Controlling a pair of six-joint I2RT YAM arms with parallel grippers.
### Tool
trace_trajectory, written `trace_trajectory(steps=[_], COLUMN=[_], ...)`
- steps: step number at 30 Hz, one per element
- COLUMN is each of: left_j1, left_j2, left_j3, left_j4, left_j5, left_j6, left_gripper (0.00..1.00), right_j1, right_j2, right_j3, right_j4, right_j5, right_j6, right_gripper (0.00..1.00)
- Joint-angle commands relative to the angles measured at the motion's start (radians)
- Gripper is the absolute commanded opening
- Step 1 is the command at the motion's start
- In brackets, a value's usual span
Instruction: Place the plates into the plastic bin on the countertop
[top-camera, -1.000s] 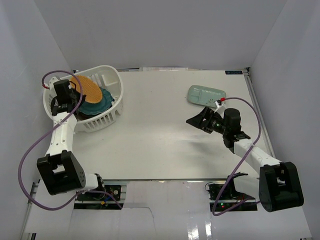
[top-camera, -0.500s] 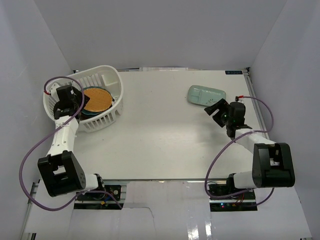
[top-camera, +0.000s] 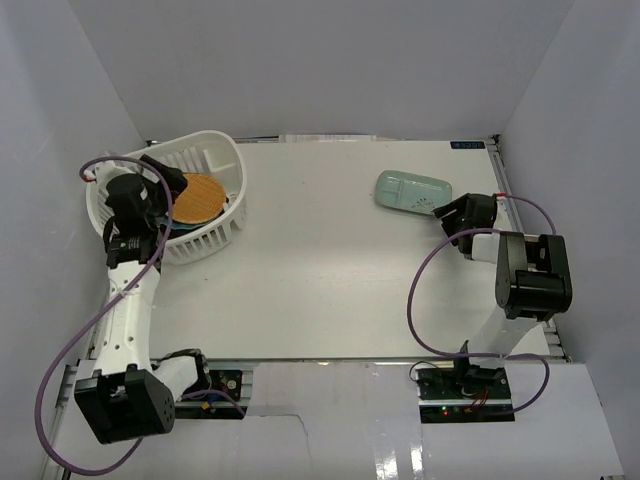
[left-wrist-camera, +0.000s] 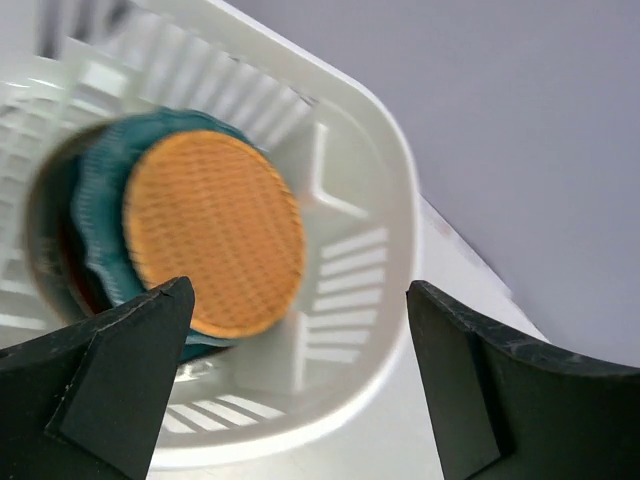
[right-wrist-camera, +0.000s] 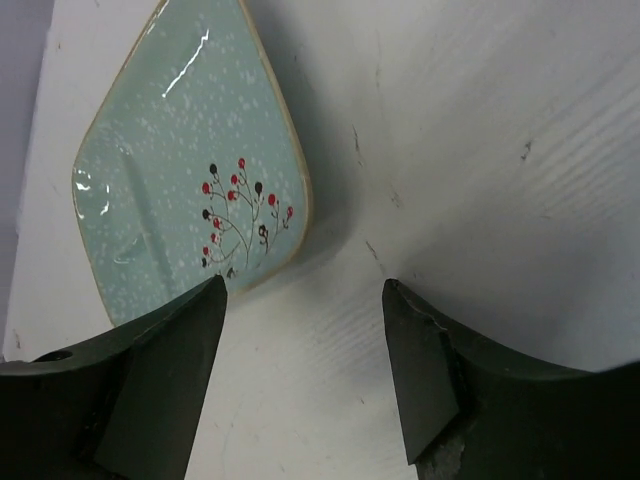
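Overhead, the plastic bin (top-camera: 215, 138) sat at the far left corner of the countertop (top-camera: 320, 270), close against the left wall (top-camera: 60, 100), with a stack of plates inside it. The orange woven plate (top-camera: 200, 198) lay on top of that stack, tilted a little, resting on the teal scalloped plate (left-wrist-camera: 98, 205), whose wavy rim showed around its left side; a darker edge peeked out beneath the teal one, though which dish it belonged to could not be told. The left gripper (top-camera: 165, 186) hung above the bin's left half with its jaws spread wide and nothing between them; in the left wrist view both dark fingers (left-wrist-camera: 125, 365) framed the orange plate and the slotted white wall below. Far across the table, the pale-green rectangular tray (top-camera: 412, 190) lay flat on the countertop near the far right corner, well apart from the bin. The right gripper (top-camera: 447, 213) sat low just beside the tray's near right end, also open and empty. From the right wrist camera the tray (right-wrist-camera: 190, 170) lay just ahead of the parted fingers (right-wrist-camera: 165, 370) and mostly to their left, not touched by either, its glaze speckled and painted with a small branching tree of red and dark berries. A purple cable (top-camera: 430, 290) looped from each arm.
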Motion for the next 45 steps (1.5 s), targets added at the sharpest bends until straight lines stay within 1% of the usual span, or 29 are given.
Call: trace_trajectory(steps=[1,2,3,4,5,7,8,10,11,13,14,15,18,20,21,22,23,24,25,26,27,29,30,32,36,41,42,44,45], left_j1=[-0.115,-0.198,-0.253,-0.290,-0.356,-0.412,-0.466,-0.522,-0.580,-0.637,-0.687,-0.711,-0.760,-0.772,-0.774,-0.774,-0.774,-0.774,-0.772,-0.772,-0.772,-0.771,-0.772,-0.771,-0.762,-0.758,-0.755,-0.757,-0.755], left_j2=[-0.019,-0.016,-0.005,0.002,0.008,0.031,0.038,0.065,0.077,0.102,0.137,0.156,0.216,0.239,0.257,0.265,0.269,0.277,0.279,0.285,0.301,0.329,0.343,0.378,0.426,0.450,0.449,0.455,0.459], left_j3=[0.028,0.032,0.047,0.054,0.055,0.064,0.066,0.069,0.074,0.080,0.092,0.101,0.115,0.117,0.118,0.120,0.121,0.129,0.133,0.138,0.158,0.187,0.201,0.222,0.229,0.245,0.242,0.241,0.235], left_j4=[0.027,0.028,0.027,0.024,0.024,0.019,0.015,0.012,0.012,0.010,0.006,-0.013,-0.031,-0.039,-0.045,-0.050,-0.054,-0.065,-0.065,-0.065,-0.079,-0.108,-0.135,-0.159,-0.174,-0.172,-0.157,-0.148,-0.136], left_j5=[0.082,0.085,0.086,0.085,0.092,0.109,0.146,0.155,0.157,0.161,0.166,0.168,0.229,0.259,0.275,0.296,0.299,0.303,0.315,0.322,0.339,0.365,0.370,0.364,0.379,0.379,0.399,0.421,0.433], left_j6=[0.041,0.071,0.090,0.102,0.104,0.099,0.095,0.079,0.078,0.082,0.087,0.093,0.105,0.104,0.102,0.102,0.101,0.101,0.102,0.114,0.119,0.131,0.145,0.156,0.167,0.168,0.167,0.154,0.150], left_gripper=[0.98,0.98,0.98,0.98,0.98,0.98,0.98,0.98,0.98,0.98,0.98,0.98,0.98,0.98,0.98,0.98,0.98,0.98,0.98,0.98,0.98,0.98,0.98,0.98,0.98,0.96,0.95,0.91,0.88], right_j1=[-0.001,0.001,-0.001,-0.001,0.001,0.001,0.001,0.001,0.001,-0.004,-0.010,-0.015,-0.030,-0.045,-0.053,-0.058,-0.065,-0.064,-0.061,-0.053,-0.052,-0.050,-0.050,-0.041,-0.003,0.059,0.063,0.103,0.111], right_j2=[0.069,0.104,0.121,0.136,0.164,0.188,0.205,0.222,0.242,0.259,0.268,0.270,0.224,0.155,0.133,0.097,0.081,0.067,0.053,0.035,0.020,0.006,0.000,-0.025,-0.063,-0.112,-0.117,-0.126,-0.128], right_j3=[0.053,0.069,0.102,0.117,0.134,0.177,0.185,0.211,0.220,0.231,0.235,0.234,0.180,0.127,0.063,0.032,0.005,-0.033,-0.047,-0.064,-0.094,-0.120,-0.128,-0.153,-0.148,-0.136,-0.134,-0.127,-0.121], right_j4=[0.057,0.045,0.040,0.036,0.022,0.002,-0.003,-0.010,-0.015,-0.016,-0.015,-0.013,0.020,0.103,0.150,0.260,0.310,0.341,0.368,0.440,0.480,0.586,0.620,0.677,0.705,0.688,0.685,0.679,0.679], right_j5=[0.044,0.041,0.026,0.024,0.019,0.012,0.010,-0.002,-0.011,-0.051,-0.082,-0.132,-0.203,-0.261,-0.307,-0.408,-0.457,-0.534,-0.571,-0.603,-0.658,-0.706,-0.750,-0.787,-0.881,-0.912,-0.918,-0.926,-0.933], right_j6=[0.071,0.075,0.088,0.092,0.091,0.091,0.089,0.074,0.069,0.062,0.053,0.043,-0.004,-0.018,-0.010,0.000,0.009,0.032,0.049,0.069,0.116,0.167,0.190,0.244,0.257,0.244,0.241,0.240,0.241], right_gripper=[0.68,0.65,0.61,0.60,0.59,0.55,0.53,0.42,0.37,0.25,0.15,0.08,0.08,0.08,0.08,0.08,0.08,0.08,0.08,0.08,0.08,0.08,0.08,0.08,0.08,0.08,0.08,0.08,0.08])
